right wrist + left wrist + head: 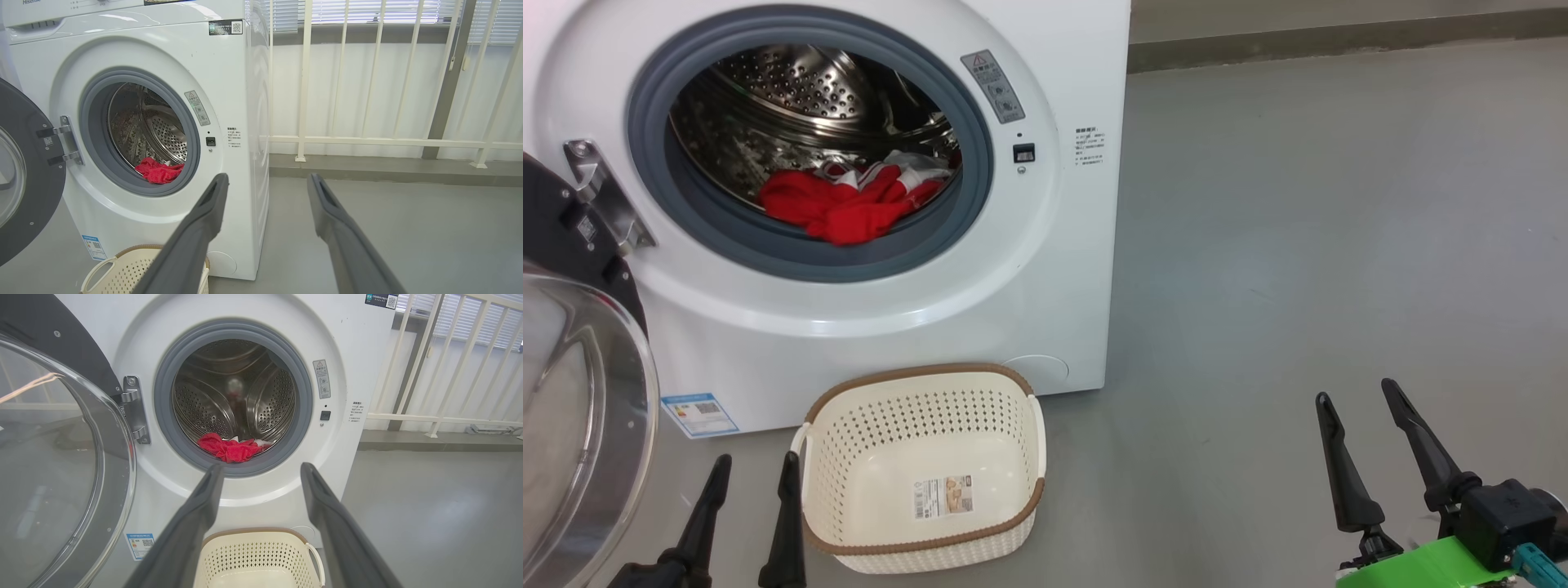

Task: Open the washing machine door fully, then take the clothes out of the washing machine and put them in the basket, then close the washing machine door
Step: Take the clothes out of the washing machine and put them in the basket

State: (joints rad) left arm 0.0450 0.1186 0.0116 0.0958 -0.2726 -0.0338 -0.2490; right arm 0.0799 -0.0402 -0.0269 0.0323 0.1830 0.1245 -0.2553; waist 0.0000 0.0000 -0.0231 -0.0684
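The white washing machine stands ahead with its door swung open to the left, glass bowl facing out. Red clothes with white trim lie at the front of the steel drum, also seen as clothes and clothes. The cream basket sits empty on the floor before the machine. My left gripper is open, low, just left of the basket. My right gripper is open over bare floor to the right. In the wrist views the left gripper and the right gripper stand open and hold nothing.
Grey floor spreads to the right of the machine. A white railing with blinds behind runs along the far wall. The open door takes up the space left of the basket.
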